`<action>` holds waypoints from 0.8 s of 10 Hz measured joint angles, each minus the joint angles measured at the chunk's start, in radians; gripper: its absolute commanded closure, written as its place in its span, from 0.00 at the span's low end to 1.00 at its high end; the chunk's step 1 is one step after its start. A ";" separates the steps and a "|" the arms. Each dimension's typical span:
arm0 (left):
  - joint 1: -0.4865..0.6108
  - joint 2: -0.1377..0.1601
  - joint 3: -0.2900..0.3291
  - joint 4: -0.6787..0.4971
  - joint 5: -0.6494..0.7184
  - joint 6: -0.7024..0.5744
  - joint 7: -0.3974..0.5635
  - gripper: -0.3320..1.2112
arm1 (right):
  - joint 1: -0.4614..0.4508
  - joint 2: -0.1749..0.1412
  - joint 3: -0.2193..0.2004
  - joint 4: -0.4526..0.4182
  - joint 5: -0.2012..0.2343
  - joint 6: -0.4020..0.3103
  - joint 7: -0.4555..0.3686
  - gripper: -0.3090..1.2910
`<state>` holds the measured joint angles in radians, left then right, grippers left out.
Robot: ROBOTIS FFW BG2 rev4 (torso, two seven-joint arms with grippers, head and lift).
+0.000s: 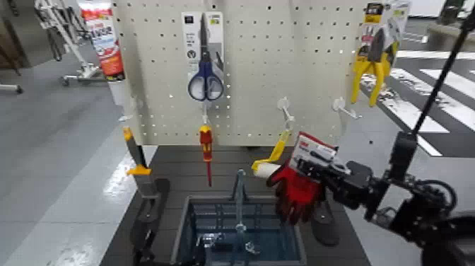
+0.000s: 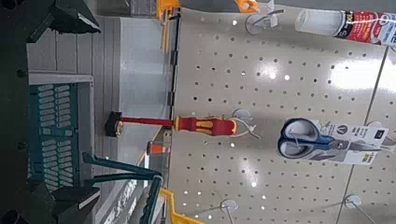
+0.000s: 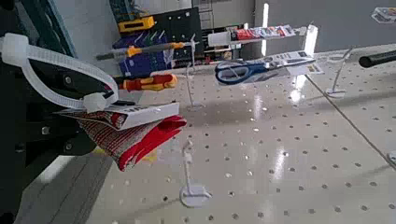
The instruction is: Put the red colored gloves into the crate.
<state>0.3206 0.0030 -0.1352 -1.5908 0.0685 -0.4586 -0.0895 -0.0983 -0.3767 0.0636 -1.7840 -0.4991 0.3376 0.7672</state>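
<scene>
Right gripper [image 1: 318, 172] reaches in from the right side of the head view, its jaws clamped on the printed card end of the red colored gloves [image 1: 297, 191]. The gloves hang free below the grip, red cuffs and dark fingers drooping, held in the air in front of the pegboard [image 1: 283, 64] and above the right rear corner of the crate [image 1: 185, 226]. From this angle the glove tips overlap the crate's rim; whether they touch it cannot be told. The crate sits on the dark tabletop [image 1: 177, 170] below the board, its upright central handle [image 1: 239, 201] standing left of the gloves. In the right wrist view the gloves [image 3: 126, 135] show close to the camera, card on top, red fabric bunched under it, with a bare white peg hook [image 3: 191, 173] just beyond. On the pegboard: blue-handled scissors [image 1: 205, 78] on a card, a red-handled screwdriver [image 1: 206, 145] hanging below them, yellow pliers [image 1: 371, 67] at the far right. Left gripper [image 1: 145, 233] sits low at the left edge of the crate, idle; its jaws look parted in the left wrist view, holding nothing, with the crate wall [image 2: 56, 131] between them and the screwdriver [image 2: 187, 124] beyond.
</scene>
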 measured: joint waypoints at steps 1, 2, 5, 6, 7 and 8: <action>0.000 0.000 -0.001 0.000 0.000 0.000 0.001 0.27 | 0.017 0.006 0.029 0.000 -0.031 0.004 -0.008 0.92; -0.001 0.000 -0.003 0.000 0.000 0.001 0.002 0.27 | 0.031 0.013 0.056 0.002 -0.058 0.005 -0.011 0.92; -0.002 0.000 -0.007 0.000 0.000 0.003 0.002 0.27 | 0.061 0.034 0.112 0.039 -0.103 -0.007 -0.002 0.84; -0.003 0.000 -0.008 0.001 0.000 0.004 0.003 0.27 | 0.061 0.035 0.124 0.063 -0.115 -0.015 0.001 0.58; -0.003 0.000 -0.010 0.002 0.001 0.004 0.005 0.27 | 0.061 0.037 0.133 0.090 -0.129 -0.021 0.001 0.34; -0.003 0.000 -0.011 0.002 0.002 0.004 0.005 0.27 | 0.061 0.039 0.140 0.111 -0.138 -0.021 0.001 0.35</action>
<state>0.3175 0.0030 -0.1461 -1.5892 0.0704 -0.4542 -0.0843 -0.0368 -0.3373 0.2035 -1.6727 -0.6373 0.3164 0.7677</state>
